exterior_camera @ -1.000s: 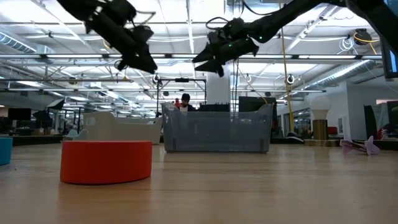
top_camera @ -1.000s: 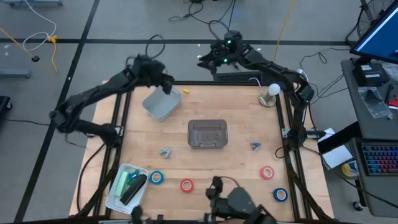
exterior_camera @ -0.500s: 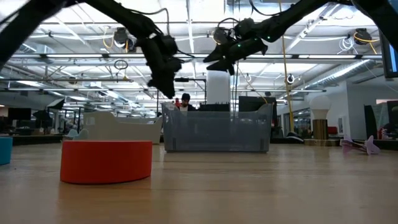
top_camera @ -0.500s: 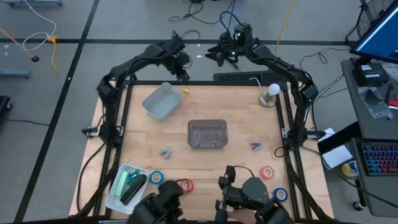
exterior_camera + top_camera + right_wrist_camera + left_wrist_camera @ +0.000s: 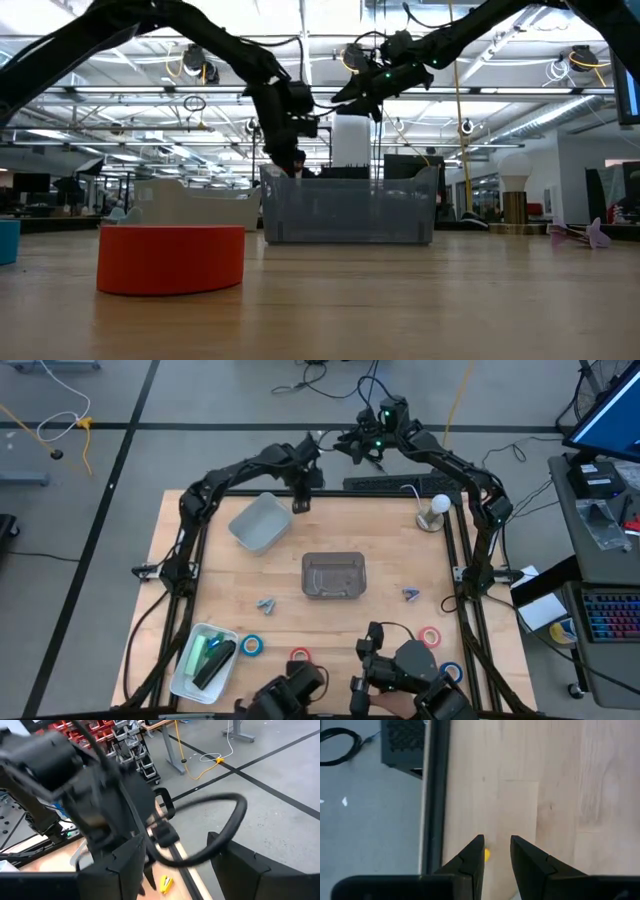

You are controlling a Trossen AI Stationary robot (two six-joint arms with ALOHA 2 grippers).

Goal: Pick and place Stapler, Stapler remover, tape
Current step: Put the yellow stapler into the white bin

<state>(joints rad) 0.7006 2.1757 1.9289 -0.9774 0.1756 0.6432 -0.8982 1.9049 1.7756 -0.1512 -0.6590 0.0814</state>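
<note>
1. Hovering over the far edge of the table point(image 5: 380, 540), the left gripper point(image 5: 496, 840) has its fingers only narrowly parted, with nothing between them. A small yellow object point(image 5: 486, 854) lies on the wood just beside one fingertip.
2. The right gripper point(image 5: 178, 840) hangs beyond the far edge, half open and empty.
3. The tape lies flat along the near side: a blue roll point(image 5: 251, 645) and a red roll point(image 5: 300, 656) toward the left, a red roll point(image 5: 430, 636) and a blue roll point(image 5: 452, 672) toward the right.
4. The rolls look light, stiff and smooth-sided. A pinch through the ring wall, one finger in the core, probably holds better than spanning the outside.
5. Two small staple removers point(image 5: 265, 604) point(image 5: 411, 595) sit either side of the clear bin point(image 5: 334, 575). They look light and easy to nudge.
6. What seem to be staplers lie in the white tray point(image 5: 188, 678) at the near left corner. They are likely the heaviest pieces.
7. Open wood surrounds the clear bin. The rolls, though, sit near dark hardware point(image 5: 400, 670) at the near edge, and the grey bin point(image 5: 258, 523) stands close to the left gripper.
</note>
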